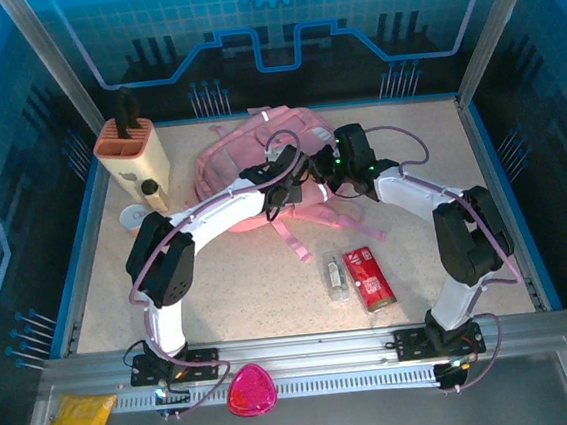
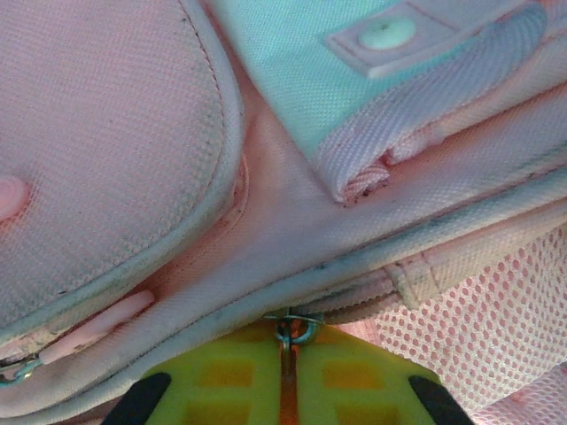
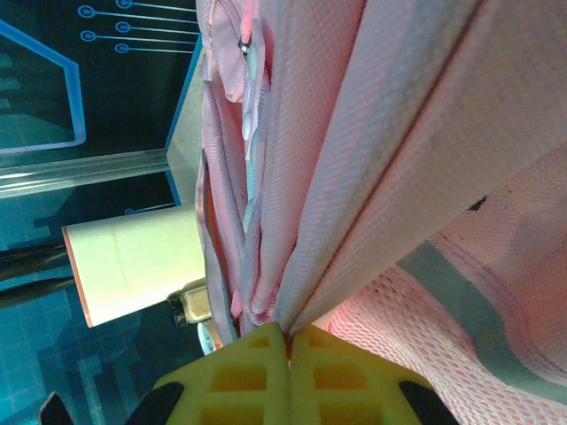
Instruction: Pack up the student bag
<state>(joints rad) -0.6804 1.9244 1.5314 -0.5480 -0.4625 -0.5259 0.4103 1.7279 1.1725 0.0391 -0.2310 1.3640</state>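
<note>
At the far middle of the table, the student bag point(image 1: 247, 146) lay with its long axis roughly left to right across my reach, loose straps trailing toward my bases. Both arms met over its near edge, tips close together. On my left gripper point(image 2: 289, 343) the jaws were pressed together, pinching the metal zipper pull point(image 2: 294, 326), with the zip seam crossing just ahead of the fingertips and bag cloth hard up against the camera. On my right gripper point(image 3: 289, 341) the jaws were clamped on a fold of the bag's pink fabric beside the mesh pocket point(image 3: 399, 354), the bag rising straight ahead. Judgement: the left draws the zip along the seam and the right anchors the cloth. The red box point(image 1: 368, 277) and clear case point(image 1: 335, 273) lay nearer the right arm.
</note>
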